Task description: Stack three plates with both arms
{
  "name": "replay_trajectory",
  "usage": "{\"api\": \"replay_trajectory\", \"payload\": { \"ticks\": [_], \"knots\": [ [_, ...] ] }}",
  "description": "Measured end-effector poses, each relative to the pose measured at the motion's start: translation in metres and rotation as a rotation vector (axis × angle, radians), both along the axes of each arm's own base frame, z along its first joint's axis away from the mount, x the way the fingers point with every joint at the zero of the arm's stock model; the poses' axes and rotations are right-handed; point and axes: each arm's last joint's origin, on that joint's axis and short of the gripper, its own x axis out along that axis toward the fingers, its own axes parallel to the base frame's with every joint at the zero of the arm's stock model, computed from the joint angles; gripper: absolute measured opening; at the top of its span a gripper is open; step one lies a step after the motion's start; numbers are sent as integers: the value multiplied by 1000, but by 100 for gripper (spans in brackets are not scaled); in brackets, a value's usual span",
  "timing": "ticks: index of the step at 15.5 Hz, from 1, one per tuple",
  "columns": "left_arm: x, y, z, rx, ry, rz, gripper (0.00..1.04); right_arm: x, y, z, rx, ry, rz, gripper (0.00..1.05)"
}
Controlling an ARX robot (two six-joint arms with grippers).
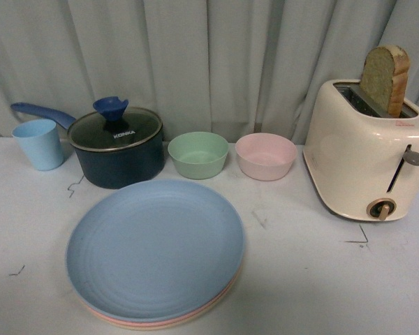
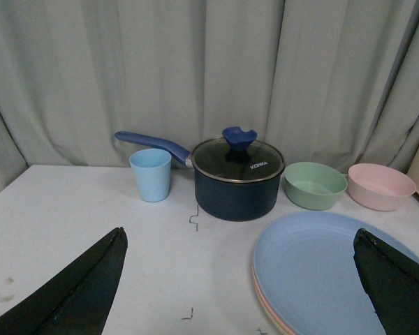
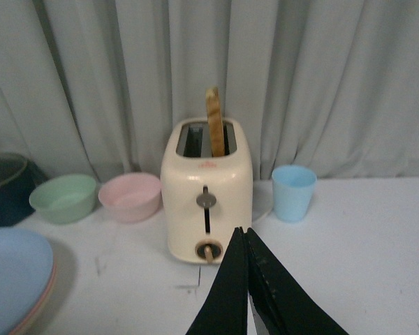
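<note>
Three plates stacked, light blue plate (image 1: 153,251) on top.
The left gripper (image 2: 241,279) gapes wide, empty; the right gripper (image 3: 246,241) is closed on nothing.

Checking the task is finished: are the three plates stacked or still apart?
Stacked. The blue plate lies on top, with pink and cream rims showing beneath it at the front edge.

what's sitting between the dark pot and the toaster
Two small bowls side by side: the mint-green bowl next to the pot, then the pink bowl toward the toaster, clearest in the front view.
</note>
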Motion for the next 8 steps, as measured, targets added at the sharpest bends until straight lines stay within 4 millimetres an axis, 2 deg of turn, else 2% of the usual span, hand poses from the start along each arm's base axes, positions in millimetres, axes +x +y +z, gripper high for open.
{"api": "replay_trajectory", "payload": {
  "ticks": [1, 8],
  "knots": [
    [0, 0, 0, 0, 0, 0, 98, -2, 0, -5, 0, -13, 0, 2],
    [0, 0, 0, 0, 0, 0, 98, -11, 0, -5, 0, -17, 0, 2]
  ]
}}
